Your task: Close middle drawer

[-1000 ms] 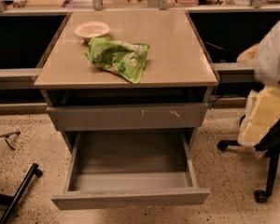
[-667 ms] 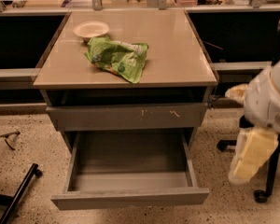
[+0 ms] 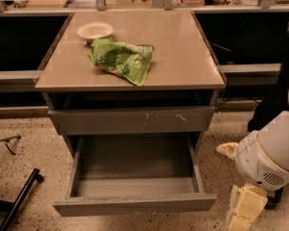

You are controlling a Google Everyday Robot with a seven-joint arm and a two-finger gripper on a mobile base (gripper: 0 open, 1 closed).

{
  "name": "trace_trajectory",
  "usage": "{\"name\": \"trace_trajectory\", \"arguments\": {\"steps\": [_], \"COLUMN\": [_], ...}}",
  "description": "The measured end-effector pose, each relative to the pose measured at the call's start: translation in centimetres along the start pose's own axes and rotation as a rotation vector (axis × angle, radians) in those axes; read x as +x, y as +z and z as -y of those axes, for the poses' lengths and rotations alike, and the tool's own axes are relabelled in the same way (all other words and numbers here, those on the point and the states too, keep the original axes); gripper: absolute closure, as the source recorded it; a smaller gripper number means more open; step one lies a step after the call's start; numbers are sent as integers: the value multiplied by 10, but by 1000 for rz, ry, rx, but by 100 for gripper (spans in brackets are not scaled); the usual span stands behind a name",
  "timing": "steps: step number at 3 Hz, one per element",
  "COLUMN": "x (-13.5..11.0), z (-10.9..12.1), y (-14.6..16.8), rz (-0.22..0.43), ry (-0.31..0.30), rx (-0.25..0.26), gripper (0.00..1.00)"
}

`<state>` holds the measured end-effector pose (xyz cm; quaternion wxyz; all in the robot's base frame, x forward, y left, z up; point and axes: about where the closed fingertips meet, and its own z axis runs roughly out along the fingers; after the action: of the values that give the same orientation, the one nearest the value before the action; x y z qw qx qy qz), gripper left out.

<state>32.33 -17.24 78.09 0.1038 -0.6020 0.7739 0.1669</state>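
Low at the right edge of the view, beside the cabinet and apart from it: white rounded arm housing (image 3: 272, 155), bent over and angled downward, with the pale yellow gripper (image 3: 244, 210) hanging beneath it close to the speckled floor (image 3: 33, 148). Pointed down and slightly toward the cabinet, near the drawer's right front corner but not in contact with it. Released or clenched: released. Just left of the gripper, at about the same height: middle drawer (image 3: 135, 204), pulled far out from the bottom of the cabinet, long shallow grey box open to view, plain low front panel facing the camera. Above and set back: taller grey drawer front (image 3: 111, 121) with pale scratch marks. On the beige tabletop (image 3: 183, 57): crumpled green bag (image 3: 121, 59) left of centre, small pale bowl (image 3: 95, 30) just behind it. At lower left on the floor: black bar (image 3: 19, 198), lying slanted.
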Motion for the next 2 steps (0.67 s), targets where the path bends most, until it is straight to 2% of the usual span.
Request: {"name": "trace_trajectory", "arguments": {"steps": [1, 2], "x": [0, 3], "z": [0, 8], "y": [7, 54], "rz": [1, -5], "ry": [-2, -39], "rx": [-5, -41], "gripper": [0, 0]}}
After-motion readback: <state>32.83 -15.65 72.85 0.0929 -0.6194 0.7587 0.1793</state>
